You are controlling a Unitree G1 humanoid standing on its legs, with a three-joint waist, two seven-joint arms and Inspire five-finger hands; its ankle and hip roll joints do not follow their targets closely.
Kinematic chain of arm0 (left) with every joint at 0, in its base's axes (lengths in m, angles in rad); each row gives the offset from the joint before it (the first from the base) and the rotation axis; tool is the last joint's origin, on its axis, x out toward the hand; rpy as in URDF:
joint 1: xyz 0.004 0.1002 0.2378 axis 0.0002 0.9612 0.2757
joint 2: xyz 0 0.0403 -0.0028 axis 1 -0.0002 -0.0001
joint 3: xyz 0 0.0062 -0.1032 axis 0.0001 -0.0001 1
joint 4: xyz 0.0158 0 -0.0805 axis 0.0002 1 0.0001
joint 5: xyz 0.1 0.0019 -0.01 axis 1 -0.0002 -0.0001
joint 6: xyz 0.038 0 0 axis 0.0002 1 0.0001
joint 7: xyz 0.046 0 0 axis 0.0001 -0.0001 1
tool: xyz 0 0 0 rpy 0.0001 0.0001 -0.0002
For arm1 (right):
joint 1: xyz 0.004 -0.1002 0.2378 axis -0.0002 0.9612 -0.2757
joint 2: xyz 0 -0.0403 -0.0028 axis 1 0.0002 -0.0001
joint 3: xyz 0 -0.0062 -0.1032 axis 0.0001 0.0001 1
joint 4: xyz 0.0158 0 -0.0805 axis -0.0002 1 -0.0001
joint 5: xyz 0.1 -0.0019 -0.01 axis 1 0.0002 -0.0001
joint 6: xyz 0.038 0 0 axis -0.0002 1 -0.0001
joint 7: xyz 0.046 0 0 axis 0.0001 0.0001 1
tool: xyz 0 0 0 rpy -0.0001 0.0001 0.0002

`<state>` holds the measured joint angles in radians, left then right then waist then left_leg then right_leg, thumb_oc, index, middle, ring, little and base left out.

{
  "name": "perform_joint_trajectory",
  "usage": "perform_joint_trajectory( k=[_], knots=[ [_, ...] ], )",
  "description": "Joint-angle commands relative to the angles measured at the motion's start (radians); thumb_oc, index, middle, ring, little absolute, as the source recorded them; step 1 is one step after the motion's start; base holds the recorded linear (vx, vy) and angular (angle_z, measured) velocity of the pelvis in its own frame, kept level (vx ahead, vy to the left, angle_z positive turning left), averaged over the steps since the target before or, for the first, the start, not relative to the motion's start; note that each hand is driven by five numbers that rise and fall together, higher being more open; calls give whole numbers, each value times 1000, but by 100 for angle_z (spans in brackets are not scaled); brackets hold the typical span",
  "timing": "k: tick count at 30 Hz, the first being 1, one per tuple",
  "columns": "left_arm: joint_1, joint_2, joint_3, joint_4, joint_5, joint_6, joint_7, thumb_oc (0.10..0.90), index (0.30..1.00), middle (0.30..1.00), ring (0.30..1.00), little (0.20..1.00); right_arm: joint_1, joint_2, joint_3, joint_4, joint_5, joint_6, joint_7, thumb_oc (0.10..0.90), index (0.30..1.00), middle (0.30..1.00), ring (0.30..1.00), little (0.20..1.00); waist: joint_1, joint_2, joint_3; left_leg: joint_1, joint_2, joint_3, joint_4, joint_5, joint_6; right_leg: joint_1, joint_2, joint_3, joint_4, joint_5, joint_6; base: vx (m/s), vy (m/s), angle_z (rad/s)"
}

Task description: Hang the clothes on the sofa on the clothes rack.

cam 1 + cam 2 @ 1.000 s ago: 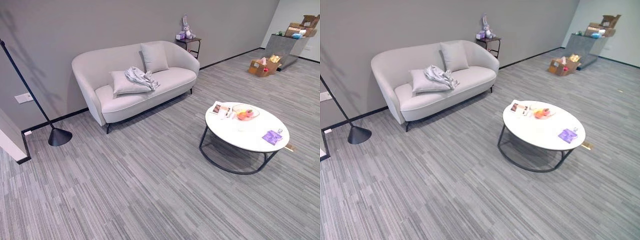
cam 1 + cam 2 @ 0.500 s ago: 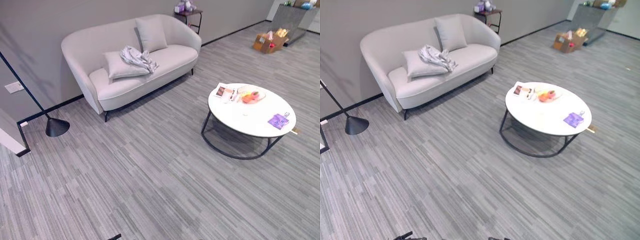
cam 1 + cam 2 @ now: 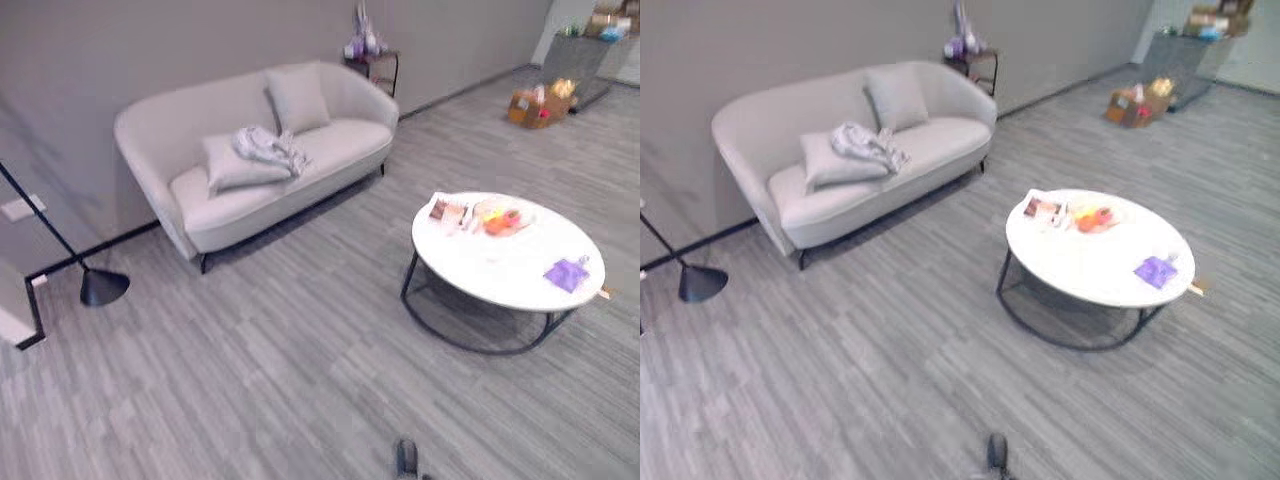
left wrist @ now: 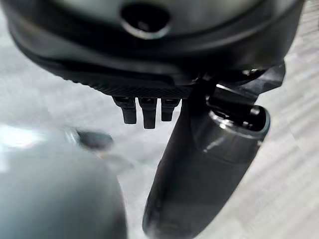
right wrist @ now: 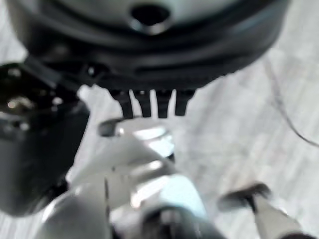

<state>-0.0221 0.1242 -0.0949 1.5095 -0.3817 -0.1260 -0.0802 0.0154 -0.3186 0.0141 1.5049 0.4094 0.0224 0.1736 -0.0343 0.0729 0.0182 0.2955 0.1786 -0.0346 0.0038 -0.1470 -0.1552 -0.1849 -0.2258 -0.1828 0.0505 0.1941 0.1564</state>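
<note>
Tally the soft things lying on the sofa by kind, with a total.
Cushions: 2, one leaning on the backrest, one lying on the seat.
Crumpled grey clothes: 1 heap, resting partly on the seat cushion.
Total: 3 on the sofa.

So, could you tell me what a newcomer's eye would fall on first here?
Probably the pale sofa against the grey wall, with crumpled grey clothes lying on its seat cushion. Next, the round white coffee table to the right, carrying a bowl of fruit at its far edge.
</note>
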Motion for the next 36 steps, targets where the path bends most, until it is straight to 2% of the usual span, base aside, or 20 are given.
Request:
perform_joint_trajectory(
  k=[1, 3, 4, 5, 6, 7, 8, 9, 10, 12, 15, 16, 20, 25, 26, 29, 30, 31, 33, 36],
  knots=[
    [-48, 75, 26, -18, -5, -32, 25, 800, 900, 900, 900, 900, 26, -4, 25, 57, -24, -7, -17, 800, 900, 900, 900, 900, -7, -63, 16, 6, 57, -19, -89, 109, 33, -51, 31, 43, 27, -38, 22, 224, -430, 34],
    [-57, 74, 36, -36, -37, -38, 35, 800, 900, 900, 900, 900, 19, -29, 41, 37, -11, -28, -31, 800, 900, 900, 900, 900, 4, -65, 13, -79, 101, -28, 46, 245, 25, -2, 95, 16, 3, -79, -25, 264, -467, -8],
    [-57, 74, 36, -37, -37, -37, 35, 800, 900, 900, 900, 900, 19, -29, 41, 37, -11, -28, -32, 800, 900, 900, 900, 900, 2, -65, 12, -81, 102, -31, 48, 244, 25, -1, 95, 14, 2, -79, -25, 379, -584, -17],
    [-64, 79, 44, -59, -60, -38, 47, 800, 900, 900, 900, 900, 19, -47, 55, 26, -28, -48, -51, 800, 900, 900, 900, 900, 14, -89, 26, -154, 132, -19, 193, 342, 28, 63, 133, -4, -34, -107, -69, 287, -462, -10],
    [-70, 76, 41, -76, -61, -41, 54, 800, 900, 900, 900, 900, 16, -62, 61, 17, -43, -53, -61, 800, 900, 900, 900, 900, 25, -103, 41, -184, 138, 7, 254, 356, 47, 98, 142, -16, -56, -117, -83, 427, -642, 4],
    [-81, 68, 33, -95, -69, -45, 57, 800, 900, 900, 900, 900, 1, -86, 75, 21, -78, -52, -71, 800, 900, 900, 900, 900, 53, -126, 74, -260, 61, -7, 355, 266, 86, 141, 141, -1, -80, -138, -96, 219, -326, 5],
    [-82, 68, 33, -95, -69, -45, 57, 800, 900, 900, 900, 900, 0, -85, 75, 21, -78, -52, -71, 800, 900, 900, 900, 900, 51, -128, 73, -264, 58, -9, 356, 268, 87, 138, 138, -2, -80, -137, -95, 135, -179, 21],
    [-82, 68, 33, -95, -69, -45, 57, 800, 900, 900, 900, 900, 0, -85, 75, 21, -78, -52, -71, 800, 900, 900, 900, 900, 50, -128, 72, -265, 57, -10, 356, 268, 87, 138, 138, -3, -80, -137, -95, 192, -99, 8],
    [-94, 61, 27, -109, -87, -54, 51, 800, 900, 900, 900, 900, -8, -113, 91, 12, -120, -52, -73, 800, 900, 900, 900, 900, 74, -136, 91, -346, -65, -24, 356, 160, 104, 183, 138, 16, -99, -155, -93, 272, -129, -16],
    [-93, 60, 32, -117, -111, -64, 54, 800, 900, 900, 900, 900, -4, -124, 90, 6, -127, -58, -72, 800, 900, 900, 900, 900, 79, -137, 91, -380, -116, 45, 240, 109, 116, 204, 130, -4, -105, -177, -85, 315, -90, -15],
    [-77, 56, 34, -130, -125, -56, 45, 800, 900, 900, 900, 900, -18, -101, 120, -21, -119, -59, -74, 800, 900, 900, 900, 900, 111, -123, 84, -448, -157, 112, 118, 165, 127, 243, 160, -19, -107, -212, -95, 279, -30, 17],
    [-75, 54, 73, -117, -174, -50, 53, 800, 900, 900, 900, 900, -37, -56, 154, -31, -148, -61, -94, 800, 900, 900, 900, 900, 163, -103, 75, -531, -207, 102, -36, 287, 116, 308, 227, 6, -96, -277, -116, 459, -48, 24],
    [-70, 57, 127, -81, -230, -46, 61, 800, 900, 900, 900, 900, -50, -18, 176, -55, -150, -63, -91, 800, 900, 900, 900, 900, 200, -124, 85, -597, -189, 103, -79, 320, 94, 379, 221, 42, -78, -328, -116, 413, 47, -26],
    [-36, 82, 174, -28, -216, -43, 85, 800, 900, 900, 900, 900, -35, 41, 193, -78, -151, -62, -76, 800, 900, 900, 900, 900, 212, -163, 29, -533, -180, 134, -55, 345, 131, 455, 170, 64, -29, -335, -77, 505, 193, -31],
    [-31, 90, 167, -37, -181, -44, 87, 800, 900, 900, 900, 900, 2, 56, 186, -70, -143, -62, -69, 800, 900, 900, 900, 900, 198, -190, 1, -481, -209, 152, -69, 325, 148, 450, 129, 63, 22, -273, -42, 404, 249, 12],
    [-40, 97, 133, -45, -147, -39, 93, 800, 900, 900, 900, 900, -72, 123, 213, -57, -141, -49, -109, 800, 900, 900, 900, 900, 208, -202, -23, -443, -235, 160, -85, 298, 165, 436, 96, 42, 82, -208, -10, 403, 321, 13],
    [-62, 87, 94, -83, -120, -51, 114, 800, 900, 900, 900, 900, -36, 140, 225, -85, -146, -53, -99, 800, 900, 900, 900, 900, 193, -180, -19, -378, -259, 175, -91, 243, 199, 365, 26, -3, 299, -85, 22, 362, 467, 30],
    [-65, 94, 77, -77, -92, -40, 122, 800, 900, 900, 900, 900, -43, 154, 237, -127, -152, -51, -105, 800, 900, 900, 900, 900, 174, -175, -11, -345, -268, 177, -91, 222, 209, 345, -5, -31, 369, -40, 24, 436, 531, 31],
    [-71, 108, 60, -73, -68, -26, 127, 800, 900, 900, 900, 900, -26, 177, 284, -261, -164, -54, -107, 800, 900, 900, 900, 900, 149, -168, 4, -301, -253, 177, -91, 190, 219, 281, -42, -86, 483, -35, 9, 242, 189, 20],
    [-84, 130, 62, -83, -72, -29, 132, 800, 900, 900, 900, 900, 4, 181, 353, -435, -167, -49, -90, 800, 900, 900, 900, 900, 114, -163, 38, -261, -226, 131, -91, 168, 203, 175, 24, -86, 439, -182, -54, 210, -31, 36]
  ],
)
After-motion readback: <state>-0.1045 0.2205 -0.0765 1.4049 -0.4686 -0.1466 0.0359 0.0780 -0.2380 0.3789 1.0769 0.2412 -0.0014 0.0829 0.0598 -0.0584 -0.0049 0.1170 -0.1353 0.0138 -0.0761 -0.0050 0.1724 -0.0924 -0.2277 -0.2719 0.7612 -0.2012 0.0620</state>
